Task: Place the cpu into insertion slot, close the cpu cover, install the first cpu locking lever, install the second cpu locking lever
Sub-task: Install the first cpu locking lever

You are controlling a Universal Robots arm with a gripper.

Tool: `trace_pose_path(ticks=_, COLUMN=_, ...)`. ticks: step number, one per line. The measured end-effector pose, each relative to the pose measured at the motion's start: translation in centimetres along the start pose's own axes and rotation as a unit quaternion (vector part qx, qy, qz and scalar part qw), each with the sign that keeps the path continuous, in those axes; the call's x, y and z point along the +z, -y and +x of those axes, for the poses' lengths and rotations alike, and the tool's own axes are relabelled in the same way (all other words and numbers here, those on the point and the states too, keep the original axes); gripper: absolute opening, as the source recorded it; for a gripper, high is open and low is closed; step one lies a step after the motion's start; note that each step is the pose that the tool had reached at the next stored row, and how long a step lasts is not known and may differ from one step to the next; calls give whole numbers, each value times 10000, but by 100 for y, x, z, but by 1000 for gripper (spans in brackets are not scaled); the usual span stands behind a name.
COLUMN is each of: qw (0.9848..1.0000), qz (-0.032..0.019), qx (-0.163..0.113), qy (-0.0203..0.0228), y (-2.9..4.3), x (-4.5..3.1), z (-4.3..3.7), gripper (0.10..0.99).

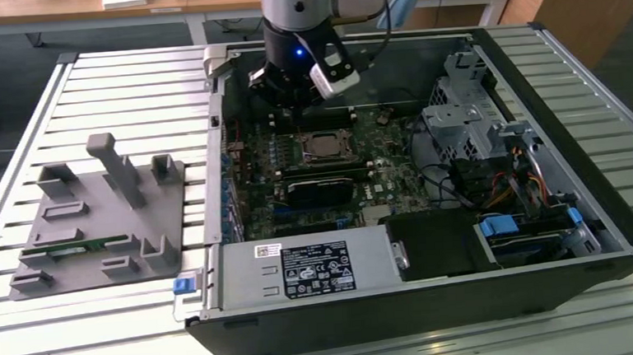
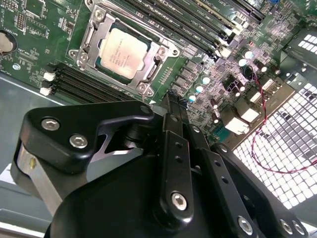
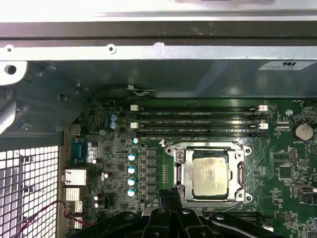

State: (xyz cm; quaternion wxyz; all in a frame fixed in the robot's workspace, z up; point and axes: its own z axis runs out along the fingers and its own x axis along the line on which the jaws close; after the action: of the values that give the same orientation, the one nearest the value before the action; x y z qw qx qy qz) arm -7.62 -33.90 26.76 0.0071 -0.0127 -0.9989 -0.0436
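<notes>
Silvery cpu [image 3: 210, 177], print unreadable, sits under cpu cover [image 3: 184, 173].

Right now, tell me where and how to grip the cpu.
Only from straight above: the cpu lies flat in the insertion slot, and the cpu cover frames its edges, so its bare top face is probably all that's free.

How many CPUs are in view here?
1: the cpu lies in the insertion slot on the motherboard, framed by the lowered cpu cover, close to the gripper.
</notes>
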Motion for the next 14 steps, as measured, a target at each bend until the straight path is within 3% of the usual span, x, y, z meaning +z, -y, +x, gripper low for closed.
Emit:
trace_pose_path(ticks=5, qw=10000, qz=0, qx=0, qy=0, y=-10, x=11, z=15, gripper=106)
trace_pose_path(ticks=14, qw=10000, qz=0, qx=0, qy=0, y=-96, x=33, z=75, gripper=106)
